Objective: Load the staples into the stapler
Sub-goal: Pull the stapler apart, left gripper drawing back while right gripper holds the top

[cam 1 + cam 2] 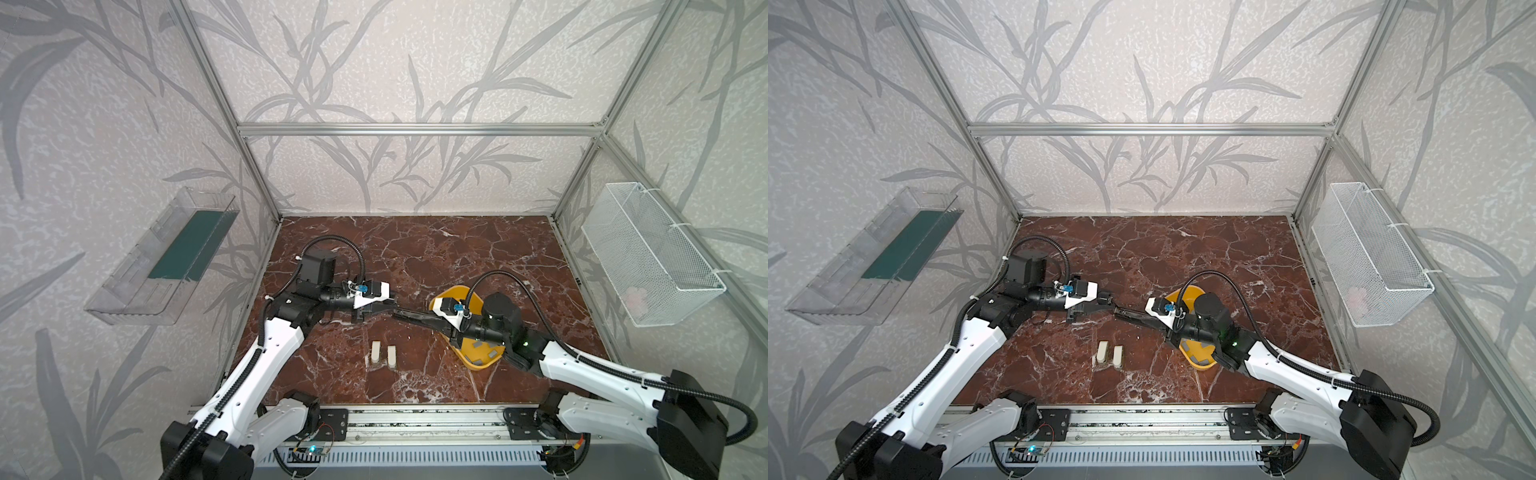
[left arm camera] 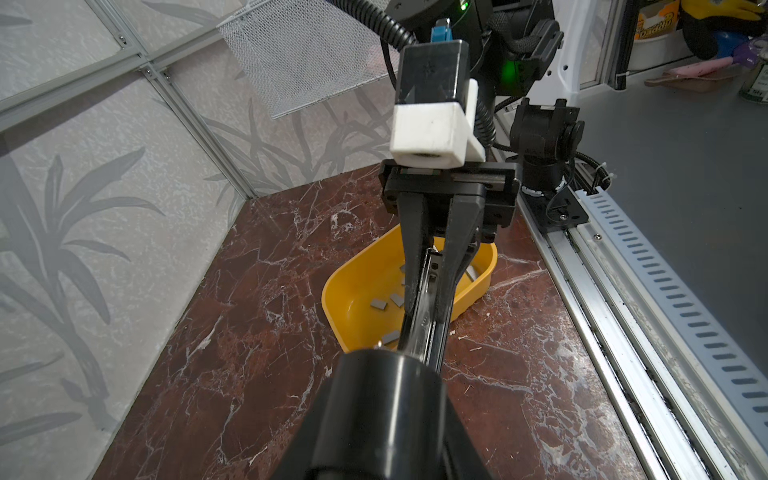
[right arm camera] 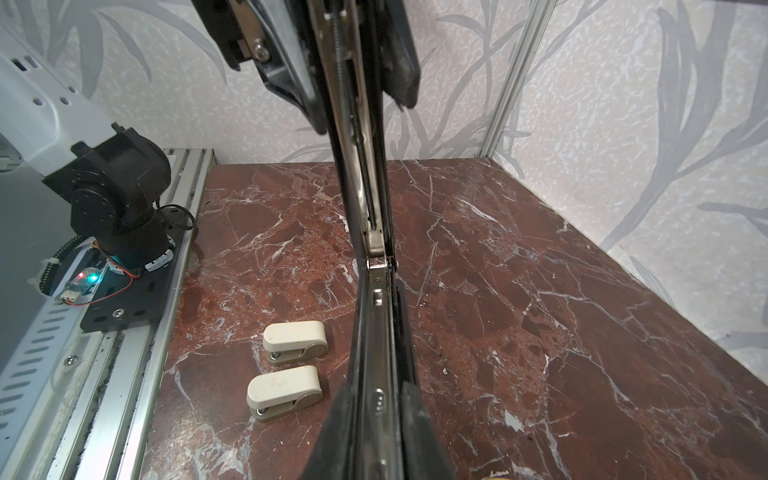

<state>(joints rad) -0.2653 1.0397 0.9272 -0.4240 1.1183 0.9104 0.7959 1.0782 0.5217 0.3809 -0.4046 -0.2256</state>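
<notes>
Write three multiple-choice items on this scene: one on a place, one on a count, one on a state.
1. Where is the yellow tray? A in the mesh basket; B on the table, under the right arm; C against the back wall.
2. How many cream blocks lie on the table? A one; B two; C four.
3. How is the stapler? A lying shut in the tray; B standing alone on end; C gripped by both hands, off the table.
Answers: B, both top views show the arm over the tray; B, a pair lies side by side; C, left hand and right hand each clamp it.
</notes>
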